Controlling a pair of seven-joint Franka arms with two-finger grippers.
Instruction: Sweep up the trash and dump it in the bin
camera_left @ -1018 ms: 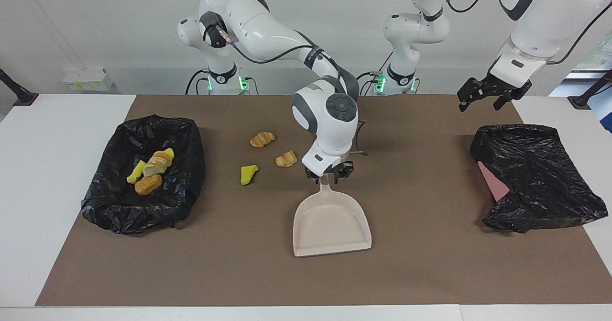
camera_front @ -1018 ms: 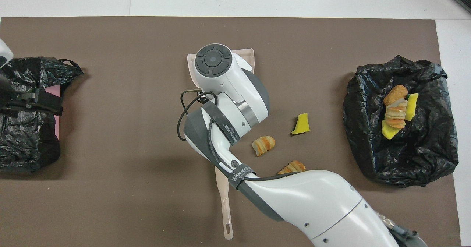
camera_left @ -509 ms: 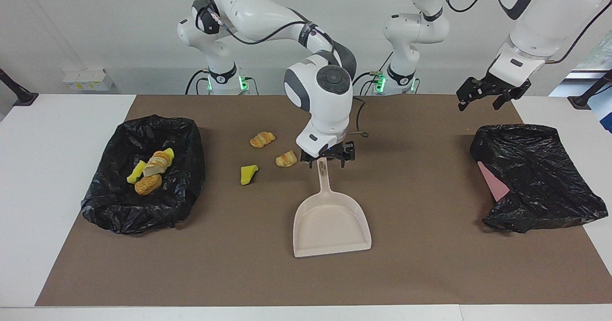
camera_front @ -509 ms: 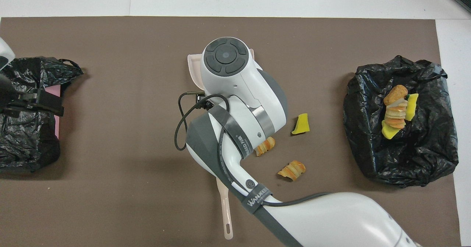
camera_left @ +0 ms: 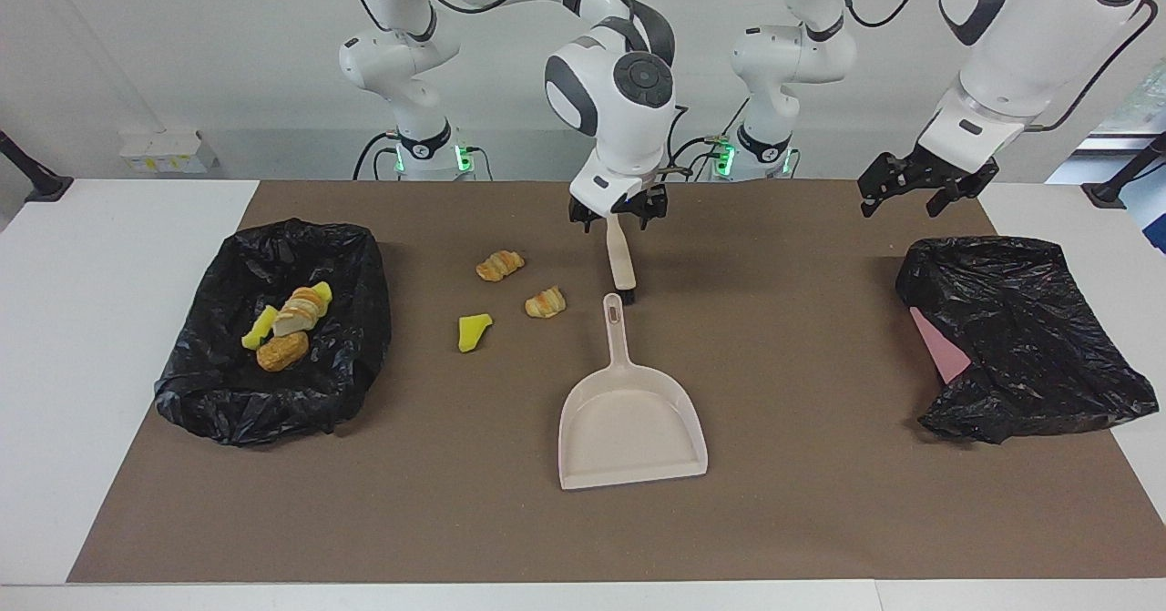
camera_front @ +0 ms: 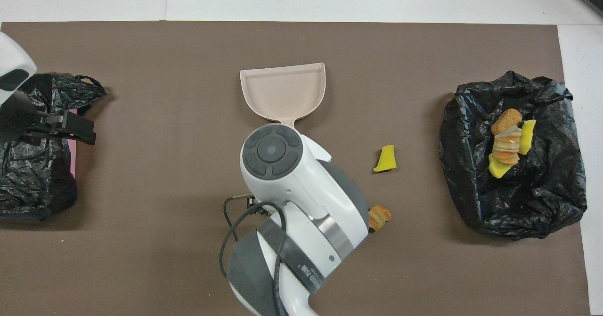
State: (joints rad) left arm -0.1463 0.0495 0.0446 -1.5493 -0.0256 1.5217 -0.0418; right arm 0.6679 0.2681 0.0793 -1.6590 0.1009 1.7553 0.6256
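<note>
A robotics lab, by every sign: two white arms bolted at a plain white table (camera_left: 109, 256) spread with a brown mat (camera_left: 820, 502), bare pale walls, cables trailing, green status lights at the bases. Staged props only. Possibly a camera mount (camera_left: 32, 174) at the table's corner, too dim to confirm.

Two black bags (camera_left: 273, 338), seven trash pieces (camera_left: 474, 331), one dustpan (camera_left: 631, 424), one brush (camera_left: 621, 260)

in the overhead view the right arm (camera_front: 301, 203) hides the brush (camera_left: 621, 260) and one roll (camera_left: 545, 301).
</note>
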